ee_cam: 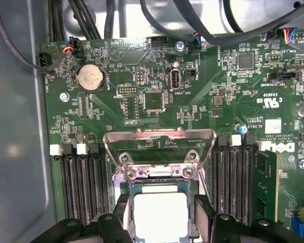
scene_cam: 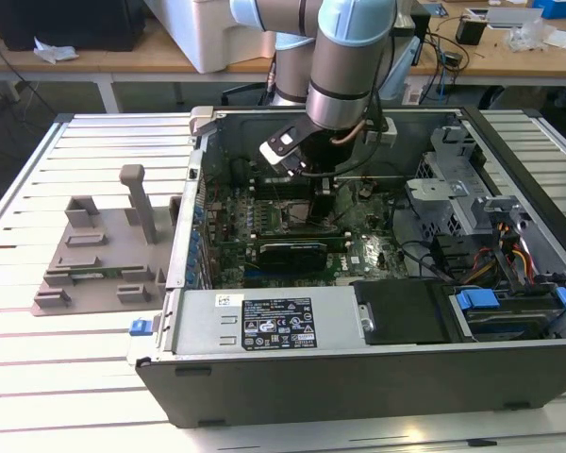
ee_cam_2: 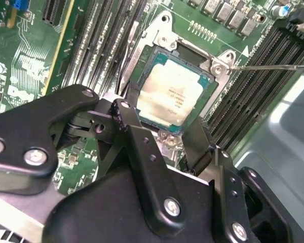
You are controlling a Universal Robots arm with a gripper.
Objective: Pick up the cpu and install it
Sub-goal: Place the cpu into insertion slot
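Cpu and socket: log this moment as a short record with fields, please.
cpu: lies flat inside the socket frame, silvery top up
load plate: swung up, socket uncovered
gripper: close above the cpu, centred on it
motherboard: mounted in the open computer case
grey tray: on the table outside the case, at the exterior view's left

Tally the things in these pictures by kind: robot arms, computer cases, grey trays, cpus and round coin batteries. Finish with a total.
robot arm: 1
computer case: 1
grey tray: 1
cpu: 1
coin battery: 1
Total: 5
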